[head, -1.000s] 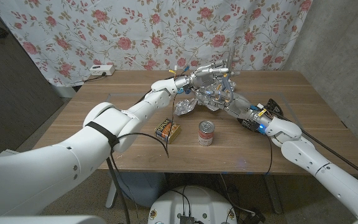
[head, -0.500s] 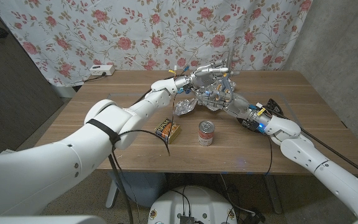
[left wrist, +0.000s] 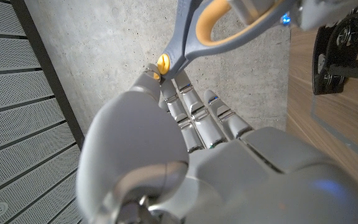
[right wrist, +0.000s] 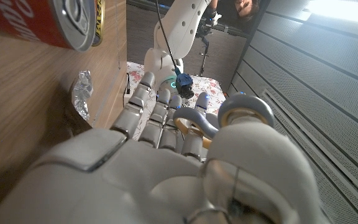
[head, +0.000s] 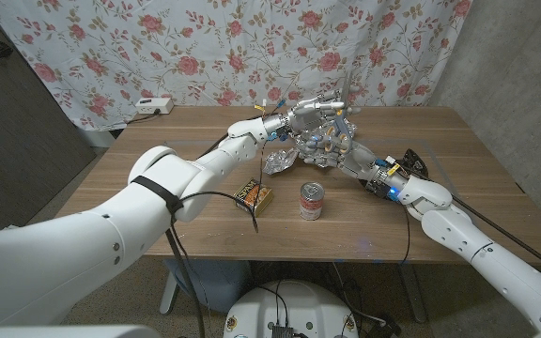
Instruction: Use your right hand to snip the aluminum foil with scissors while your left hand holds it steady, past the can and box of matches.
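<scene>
Desk (head: 139, 178): wooden, standing before a floral curtain (head: 205, 47), with a grey wall along the robot's right.

Left hand (head: 303, 119): reaching in over the far middle of the desk, hovering above the foil; in the left wrist view (left wrist: 185, 155) its fingers are lying straight and close together. It is gripping the scissors.

Right hand (head: 332, 150): meeting the left hand from the right, fingers curling through the scissor handles, as the right wrist view (right wrist: 166, 162) is showing.

Scissors (right wrist: 229, 115): grey handles with a yellow lining, being held in the left hand; their handles are showing just past the left fingertips in the left wrist view (left wrist: 194, 31).

Aluminum foil (head: 280, 160): a crumpled silver piece lying on the desk just below the two hands, behind the can and matchbox.

Can (head: 312, 201): red-labelled, standing upright near the front middle.

Box of matches (head: 254, 195): lying just left of the can, apart from it.

White power strip (head: 154, 106): sitting at the far left corner.

Open room: bare wood is stretching left of the matchbox and right of the can toward both desk edges.
</scene>
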Controlling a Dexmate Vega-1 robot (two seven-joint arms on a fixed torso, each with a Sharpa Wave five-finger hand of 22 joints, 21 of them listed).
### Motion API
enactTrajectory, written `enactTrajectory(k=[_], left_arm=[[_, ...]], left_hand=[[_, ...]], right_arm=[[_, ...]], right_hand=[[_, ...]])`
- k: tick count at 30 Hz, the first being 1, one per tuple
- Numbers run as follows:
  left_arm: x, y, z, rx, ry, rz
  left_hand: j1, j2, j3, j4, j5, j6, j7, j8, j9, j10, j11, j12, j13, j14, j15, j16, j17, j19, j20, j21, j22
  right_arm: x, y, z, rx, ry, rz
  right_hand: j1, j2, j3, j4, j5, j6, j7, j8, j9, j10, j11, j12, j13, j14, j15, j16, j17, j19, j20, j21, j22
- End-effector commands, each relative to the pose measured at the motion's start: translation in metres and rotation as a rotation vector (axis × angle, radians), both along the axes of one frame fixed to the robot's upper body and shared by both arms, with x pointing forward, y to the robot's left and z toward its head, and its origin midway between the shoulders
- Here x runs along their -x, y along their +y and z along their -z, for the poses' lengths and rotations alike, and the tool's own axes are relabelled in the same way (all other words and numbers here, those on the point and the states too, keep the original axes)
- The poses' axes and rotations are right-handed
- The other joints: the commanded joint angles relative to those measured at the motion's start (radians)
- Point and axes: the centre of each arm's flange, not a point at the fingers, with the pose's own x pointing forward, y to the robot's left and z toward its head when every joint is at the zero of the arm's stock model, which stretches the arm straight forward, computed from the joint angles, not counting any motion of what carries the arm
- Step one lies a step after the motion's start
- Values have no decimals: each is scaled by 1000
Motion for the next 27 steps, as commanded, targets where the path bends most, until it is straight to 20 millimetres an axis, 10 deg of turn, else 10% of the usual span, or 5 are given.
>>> enactTrajectory(k=[1,15,27], left_arm=[[0,1,1,-1,2,0],[0,0,5,1,9,12],[0,0,9,7,24,19]], left_hand=[[14,3,-6,1,3,7,-2,4,2,7,-1,7,2,9,-8,-3,0,9,-1,1,1],[15,2,-9,1,3,9,1,1,3,8,-1,7,2,11,-8,-2,0,9,0,1,1],[15,4,-10,2,2,19,3,3,3,7,-2,3,-2,12,-8,-2,1,10,2,1,1]], right_arm=[[-2,2,1,-22,7,-22],[-1,4,3,-16,22,-34],[-1,6,3,-16,30,-31]], right_hand=[[19,4,-17,-6,-5,30,5,20,18,79,-57,37,48,84,-147,99,94,69,-27,61,33],[54,21,-44,7,-4,88,10,43,77,139,-62,152,164,215,-179,308,354,192,-100,269,175],[-1,50,-55,38,2,160,12,58,111,212,-71,256,254,315,-178,362,465,186,-110,408,306]])
